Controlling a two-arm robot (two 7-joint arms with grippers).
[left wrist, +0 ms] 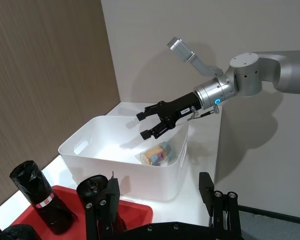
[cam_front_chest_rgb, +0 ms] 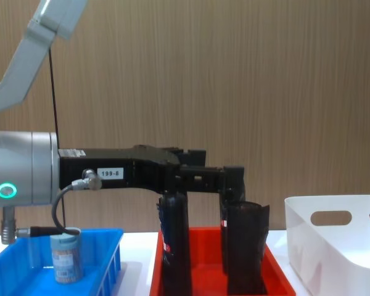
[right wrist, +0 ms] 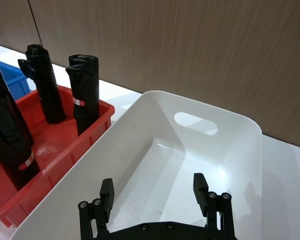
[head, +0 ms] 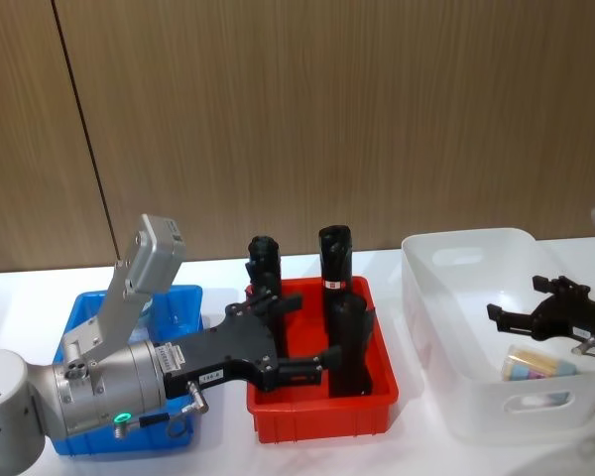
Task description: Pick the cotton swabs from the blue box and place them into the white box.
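cotton swabs point(head: 538, 365) in white box point(head: 434, 332) | R end effector point(head: 515, 297) above, fingers spread

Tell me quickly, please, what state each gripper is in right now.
Left gripper: open, empty, above the red bin.
Right gripper: open, empty, above the white box.

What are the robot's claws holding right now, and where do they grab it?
Nothing. Both are open and empty: the left claw hangs over the red bin, the right claw over the white box, where one swab jar lies loose.
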